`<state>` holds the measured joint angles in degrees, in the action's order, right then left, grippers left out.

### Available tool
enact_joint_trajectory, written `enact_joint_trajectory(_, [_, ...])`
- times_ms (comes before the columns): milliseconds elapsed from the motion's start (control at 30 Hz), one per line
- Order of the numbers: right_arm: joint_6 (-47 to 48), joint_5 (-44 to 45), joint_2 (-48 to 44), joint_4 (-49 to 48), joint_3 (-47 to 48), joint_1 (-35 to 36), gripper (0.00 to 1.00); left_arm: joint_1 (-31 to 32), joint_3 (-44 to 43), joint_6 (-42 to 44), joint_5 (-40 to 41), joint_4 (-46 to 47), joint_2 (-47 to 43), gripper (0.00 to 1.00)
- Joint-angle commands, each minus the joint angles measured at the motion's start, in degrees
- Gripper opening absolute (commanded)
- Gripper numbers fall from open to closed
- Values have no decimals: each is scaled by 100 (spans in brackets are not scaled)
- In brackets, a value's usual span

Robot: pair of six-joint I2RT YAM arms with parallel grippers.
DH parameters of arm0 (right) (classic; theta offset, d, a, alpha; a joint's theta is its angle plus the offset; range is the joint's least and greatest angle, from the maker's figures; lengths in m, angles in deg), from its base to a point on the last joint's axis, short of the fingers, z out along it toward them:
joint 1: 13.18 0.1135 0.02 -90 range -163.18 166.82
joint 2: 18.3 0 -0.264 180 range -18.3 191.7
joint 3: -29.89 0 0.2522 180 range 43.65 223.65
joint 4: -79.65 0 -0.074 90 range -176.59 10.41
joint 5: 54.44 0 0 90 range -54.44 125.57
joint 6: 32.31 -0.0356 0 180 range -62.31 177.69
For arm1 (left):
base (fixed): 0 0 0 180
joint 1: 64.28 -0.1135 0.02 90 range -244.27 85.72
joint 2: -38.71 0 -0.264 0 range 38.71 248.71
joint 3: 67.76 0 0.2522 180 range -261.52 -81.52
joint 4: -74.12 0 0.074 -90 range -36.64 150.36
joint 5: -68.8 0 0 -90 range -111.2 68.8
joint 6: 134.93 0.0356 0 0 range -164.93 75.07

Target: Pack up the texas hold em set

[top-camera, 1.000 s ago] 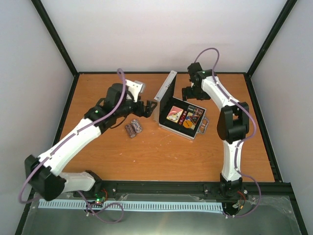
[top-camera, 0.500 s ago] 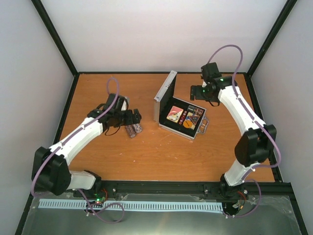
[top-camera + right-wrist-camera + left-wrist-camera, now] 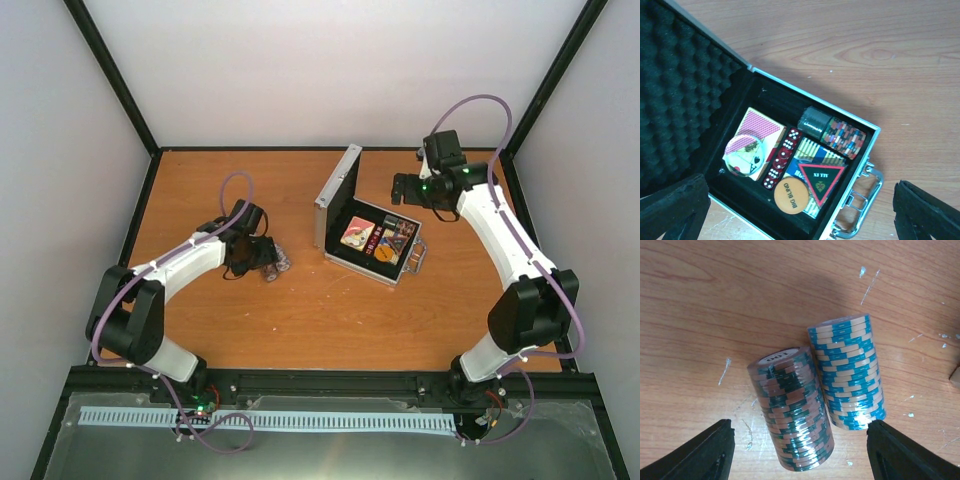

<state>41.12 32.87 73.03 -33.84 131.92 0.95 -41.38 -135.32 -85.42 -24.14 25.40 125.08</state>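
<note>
The silver case (image 3: 360,268) of the texas hold em set lies open, its lid (image 3: 338,190) upright. In the black tray (image 3: 815,99) sit a red-backed deck (image 3: 762,132), red dice (image 3: 782,157), an orange disc (image 3: 791,195), a red-edged triangle (image 3: 821,177) on a blue-yellow deck, and a chip roll (image 3: 842,137). Two striped chip stacks lie side by side on the table left of the case: green-brown (image 3: 792,407) and blue-tan (image 3: 850,372). My left gripper (image 3: 800,455) is open and straddles both, its right finger at the blue stack's end. My right gripper (image 3: 800,215) hangs open above the case.
The case's metal handle (image 3: 860,220) sticks out toward the near right. Egg-crate foam (image 3: 685,95) lines the lid. Black frame posts and white walls enclose the wooden table (image 3: 300,320). A small tan object (image 3: 955,376) shows at the right edge of the left wrist view.
My left arm has pulled back from beside the case lid and come down over the chip stacks, its jaws narrowing. My right arm has risen higher above the case.
</note>
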Motion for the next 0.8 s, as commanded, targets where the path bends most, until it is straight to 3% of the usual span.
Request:
enact_joint_trajectory(0, [-7,-433,-78,-173,-114,-15,99,-13,-62,-458,39,4,2,72])
enact_joint_trajectory(567, [149,-705,-140,-286,-684,-16,99,-13,-344,-53,309,-108,910,60])
enact_joint_trajectory(767, [193,-864,-145,-207,-809,-9,99,-13,-157,-22,675,-206,737,53])
